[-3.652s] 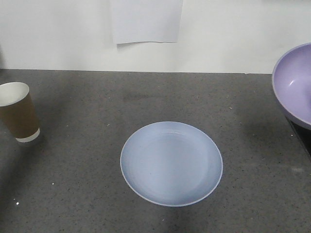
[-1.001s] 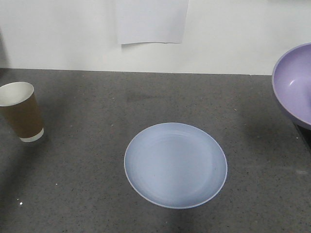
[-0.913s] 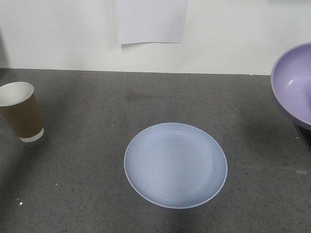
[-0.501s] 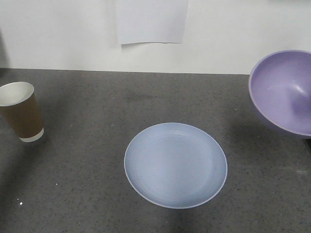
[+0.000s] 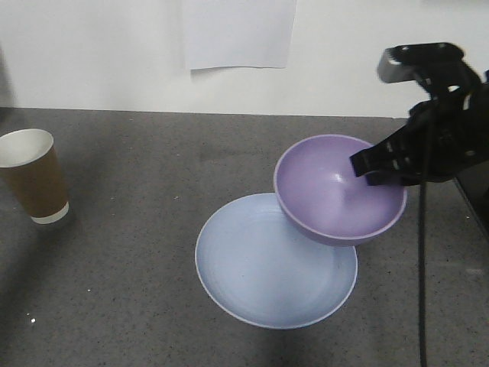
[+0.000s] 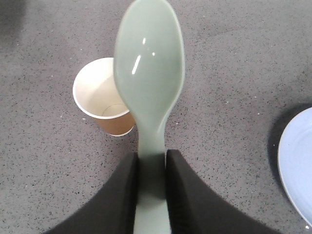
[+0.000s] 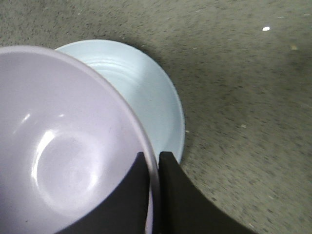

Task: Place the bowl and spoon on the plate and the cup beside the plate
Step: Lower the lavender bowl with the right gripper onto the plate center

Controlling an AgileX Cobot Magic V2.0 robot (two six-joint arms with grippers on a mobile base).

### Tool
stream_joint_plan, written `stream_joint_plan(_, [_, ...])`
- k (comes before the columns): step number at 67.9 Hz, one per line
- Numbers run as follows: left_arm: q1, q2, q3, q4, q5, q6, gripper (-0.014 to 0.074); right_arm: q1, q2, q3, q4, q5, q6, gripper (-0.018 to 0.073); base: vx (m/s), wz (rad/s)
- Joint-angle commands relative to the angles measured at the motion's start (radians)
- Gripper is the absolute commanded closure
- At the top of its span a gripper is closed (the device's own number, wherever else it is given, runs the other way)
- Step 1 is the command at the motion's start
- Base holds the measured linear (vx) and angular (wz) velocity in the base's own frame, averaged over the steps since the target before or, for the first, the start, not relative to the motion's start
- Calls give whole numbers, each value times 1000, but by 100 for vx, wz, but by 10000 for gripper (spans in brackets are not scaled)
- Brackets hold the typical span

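- One lavender bowl [image 5: 340, 187] hangs right of centre in the front view, tilted so that its hollow faces the camera. It overlaps the upper right rim of the plate [image 5: 252, 283]. Its base does not touch the plate.
- Two black fingers of the right claw [image 7: 152, 158] pinch the bowl's rim at the bottom of the right wrist view, one finger inside the bowl and one outside.
- The pale blue plate lies flat on the desk [image 5: 137, 252], low in the middle of the front view. Nothing rests in the bare part of it that shows.
- The mint-green spoon [image 6: 148, 83] fills the middle of the left wrist view, with its handle at the bottom and its rounded end at the top.
- The left claw [image 6: 150, 158] is pressed onto the spoon's handle, with a dark finger on either side.
- The brown paper cup [image 5: 30, 183] stands upright at the left edge of the front view, well apart from the plate. In the left wrist view it sits behind the spoon's neck, white inside.
- A black cable [image 5: 420, 290] drops from the right arm down the right side of the front view.
- A white sheet of paper [image 5: 238, 34] hangs on the pale wall at the top centre.
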Motion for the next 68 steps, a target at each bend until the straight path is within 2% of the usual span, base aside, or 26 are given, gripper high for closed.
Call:
stream_joint_plan(1, [-4, -21, -26, 3, -24, 0, 603, 36, 37, -26, -8, -82, 18, 563, 0, 0])
stream_joint_plan(25, [-4, -21, -26, 3, -24, 0, 603, 104, 206, -26, 16, -173, 17, 563, 0, 0])
stream_joint_plan(68, [-4, -21, -26, 3, -24, 0, 603, 104, 329, -23, 20, -160, 14, 563, 0, 0])
